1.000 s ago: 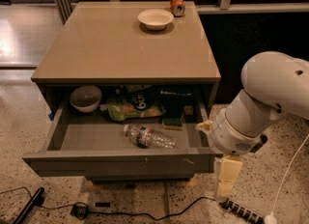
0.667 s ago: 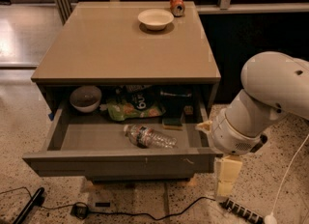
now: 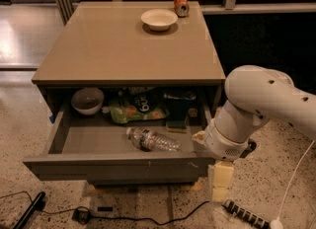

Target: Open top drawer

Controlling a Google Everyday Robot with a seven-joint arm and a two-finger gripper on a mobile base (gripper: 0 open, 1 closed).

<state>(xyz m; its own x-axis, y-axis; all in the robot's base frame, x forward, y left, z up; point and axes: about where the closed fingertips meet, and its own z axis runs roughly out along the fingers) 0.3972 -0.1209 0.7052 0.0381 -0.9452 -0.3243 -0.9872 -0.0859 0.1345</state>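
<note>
The top drawer (image 3: 118,168) of the grey-brown cabinet (image 3: 123,50) stands pulled far out, its flat front facing me with small pale scratches near its right end. Inside lie a grey bowl (image 3: 88,99), a green snack bag (image 3: 131,108), a clear water bottle (image 3: 153,139) and a sponge (image 3: 176,124). My white arm (image 3: 256,104) comes in from the right. My gripper (image 3: 220,181) hangs pointing down beside the drawer's front right corner, just right of and below the drawer front. It holds nothing that I can see.
A white bowl (image 3: 159,19) and an orange can (image 3: 181,4) stand at the back of the cabinet top. A power strip (image 3: 244,213), cables (image 3: 148,218) and a black rod (image 3: 28,208) lie on the speckled floor in front.
</note>
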